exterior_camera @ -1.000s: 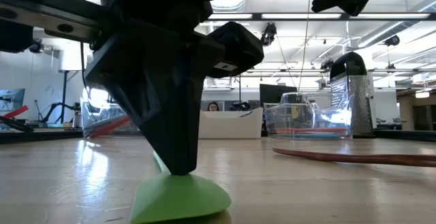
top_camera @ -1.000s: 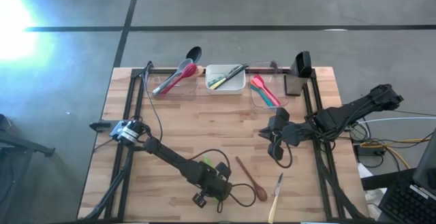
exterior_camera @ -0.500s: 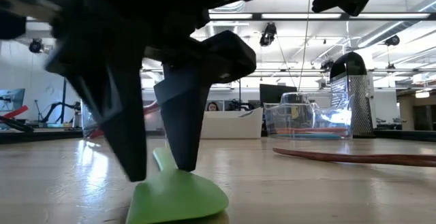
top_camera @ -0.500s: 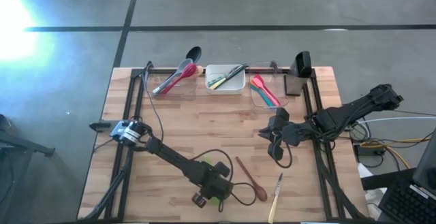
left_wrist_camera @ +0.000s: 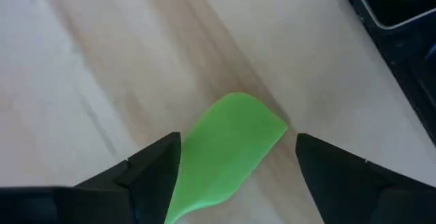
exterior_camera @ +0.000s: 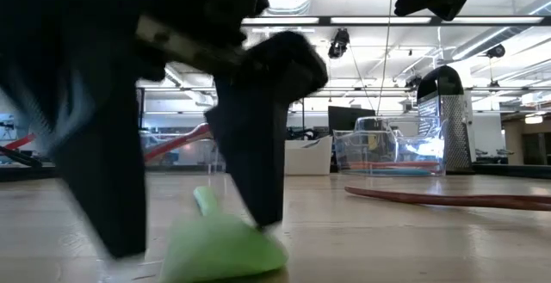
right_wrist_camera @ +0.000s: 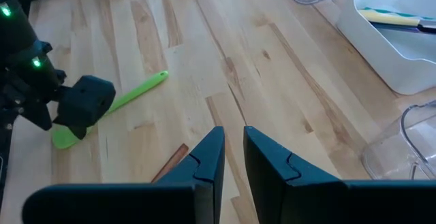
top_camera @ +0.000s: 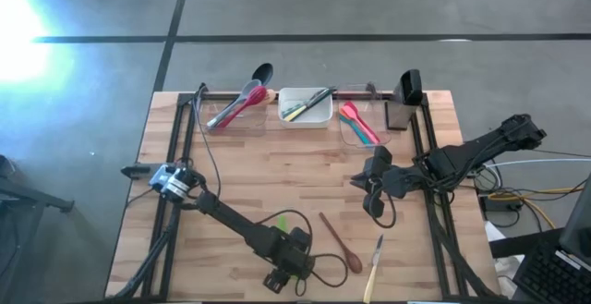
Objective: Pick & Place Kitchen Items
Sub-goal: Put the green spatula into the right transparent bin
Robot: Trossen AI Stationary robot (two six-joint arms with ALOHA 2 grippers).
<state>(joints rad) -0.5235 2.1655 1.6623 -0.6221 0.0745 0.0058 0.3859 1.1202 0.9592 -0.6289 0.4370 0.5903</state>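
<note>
Table (top_camera: pixel 277 170): wooden, carrying all items. Left gripper (left_wrist_camera: pixel 235 166): near front edge, fingers spread wide astride the green spatula (left_wrist_camera: pixel 225 149), holding nothing; the blade lies flat between them. Advised: centre on the blade, lower fully, close squarely to avoid skidding. Right gripper (right_wrist_camera: pixel 231 159): idle mid-right, nearly closed, empty. Writing: none legible.

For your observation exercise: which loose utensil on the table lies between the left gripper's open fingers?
The green spatula: its blade lies between the fingers; the wooden spoon and knife lie apart.
</note>
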